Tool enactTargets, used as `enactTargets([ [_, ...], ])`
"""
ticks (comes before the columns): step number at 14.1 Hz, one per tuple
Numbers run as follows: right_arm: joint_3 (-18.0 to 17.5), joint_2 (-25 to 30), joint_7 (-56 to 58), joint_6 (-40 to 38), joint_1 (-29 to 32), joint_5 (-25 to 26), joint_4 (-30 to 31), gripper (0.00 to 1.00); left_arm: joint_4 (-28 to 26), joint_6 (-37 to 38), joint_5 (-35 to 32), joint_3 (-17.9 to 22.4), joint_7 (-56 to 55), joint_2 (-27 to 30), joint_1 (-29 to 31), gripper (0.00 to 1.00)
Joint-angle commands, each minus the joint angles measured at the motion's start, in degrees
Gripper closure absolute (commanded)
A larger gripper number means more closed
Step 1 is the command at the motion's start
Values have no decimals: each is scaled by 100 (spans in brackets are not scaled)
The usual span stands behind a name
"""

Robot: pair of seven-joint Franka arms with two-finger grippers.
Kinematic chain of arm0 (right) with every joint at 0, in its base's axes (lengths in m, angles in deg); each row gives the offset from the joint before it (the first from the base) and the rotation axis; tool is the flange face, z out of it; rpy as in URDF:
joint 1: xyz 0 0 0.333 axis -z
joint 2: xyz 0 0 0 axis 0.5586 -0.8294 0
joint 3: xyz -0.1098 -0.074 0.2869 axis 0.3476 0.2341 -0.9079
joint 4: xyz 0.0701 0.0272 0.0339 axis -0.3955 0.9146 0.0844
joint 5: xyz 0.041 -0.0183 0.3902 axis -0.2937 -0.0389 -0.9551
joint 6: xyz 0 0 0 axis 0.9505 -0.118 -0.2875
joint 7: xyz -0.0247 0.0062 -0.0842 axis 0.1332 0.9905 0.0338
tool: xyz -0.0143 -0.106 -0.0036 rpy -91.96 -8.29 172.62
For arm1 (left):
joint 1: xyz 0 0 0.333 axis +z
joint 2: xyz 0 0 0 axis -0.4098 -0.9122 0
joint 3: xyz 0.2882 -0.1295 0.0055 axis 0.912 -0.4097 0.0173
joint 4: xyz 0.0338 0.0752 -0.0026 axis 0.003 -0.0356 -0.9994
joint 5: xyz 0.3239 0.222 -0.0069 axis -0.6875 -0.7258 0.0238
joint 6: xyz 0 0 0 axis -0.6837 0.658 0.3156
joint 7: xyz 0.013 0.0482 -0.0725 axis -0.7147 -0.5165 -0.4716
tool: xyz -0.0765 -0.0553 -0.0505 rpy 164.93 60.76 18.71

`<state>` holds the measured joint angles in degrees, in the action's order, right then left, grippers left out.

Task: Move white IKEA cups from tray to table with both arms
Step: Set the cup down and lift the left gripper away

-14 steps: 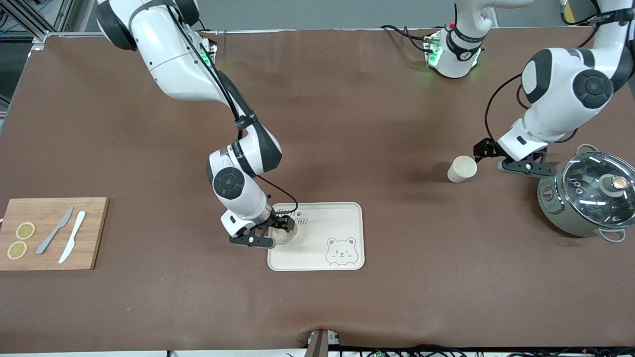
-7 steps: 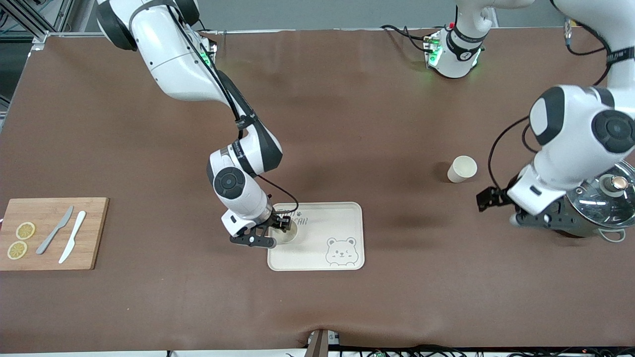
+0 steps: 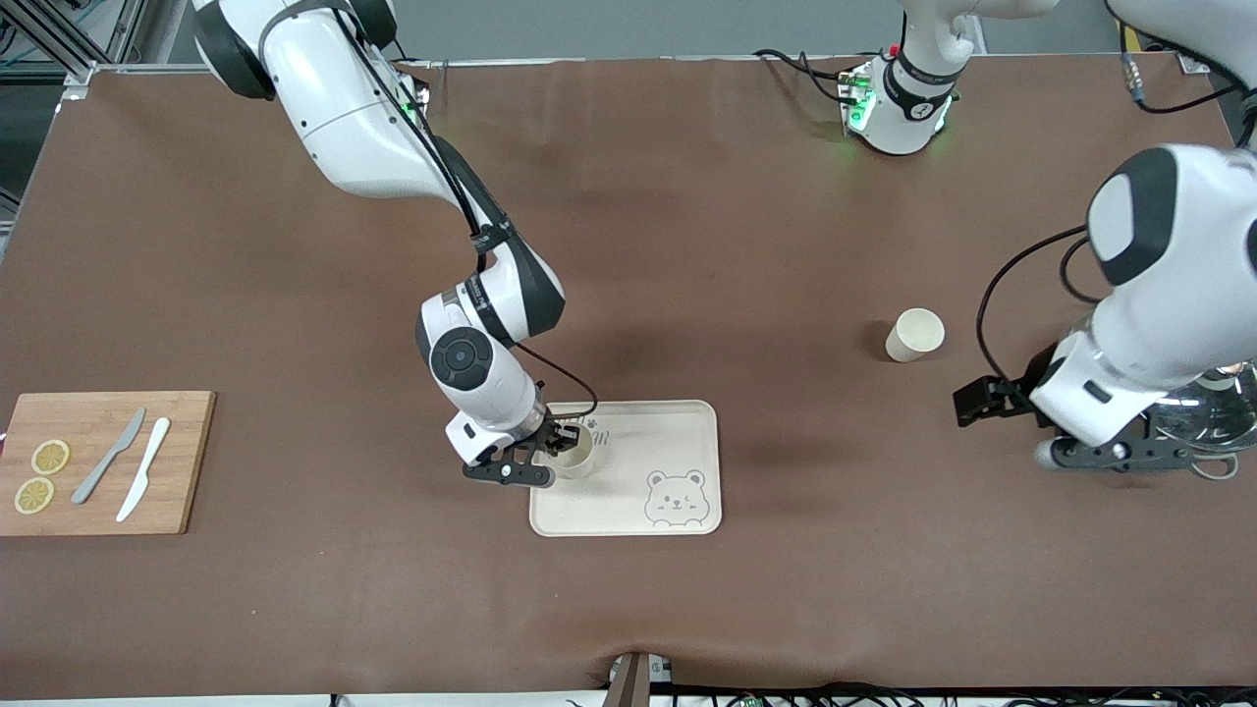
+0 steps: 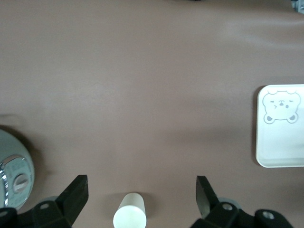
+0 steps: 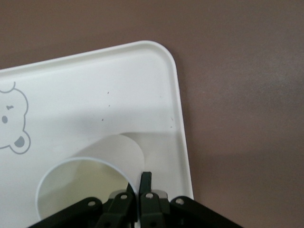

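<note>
The right hand (image 3: 562,450) was pinched shut on the rim of a cup (image 3: 577,454) standing upright, mouth up, in the tray (image 3: 678,432) corner at ten o'clock — lifting straight up looked next. The left hand (image 3: 1021,432), spread wide and empty, hung over the tabletop (image 3: 687,245); the other cup (image 3: 914,335) stood upright at its eleven o'clock.

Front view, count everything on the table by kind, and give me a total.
White cups: 2, one on the table, one in the right gripper over the tray
Tray: 1
Cutting board: 1
Lemon slices: 2
Knives: 2
Lidded pot: 1
Total: 9
</note>
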<state>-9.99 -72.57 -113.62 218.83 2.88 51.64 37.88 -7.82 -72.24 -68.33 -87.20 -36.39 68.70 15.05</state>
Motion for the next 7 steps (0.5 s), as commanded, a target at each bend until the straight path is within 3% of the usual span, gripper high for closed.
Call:
enactTargets([
  [1,31,-63,-3,-14,-65,-141,-125,100,-24,406,90,4,-59,491,35,0],
  [5,22,85,-64,-146,-56,-219,-125,100,-121,889,20,31,81,1151,35,0],
  [7,-4,191,-65,-976,22,-246,-299,100,-138,1110,-50,31,309,1292,44,0],
])
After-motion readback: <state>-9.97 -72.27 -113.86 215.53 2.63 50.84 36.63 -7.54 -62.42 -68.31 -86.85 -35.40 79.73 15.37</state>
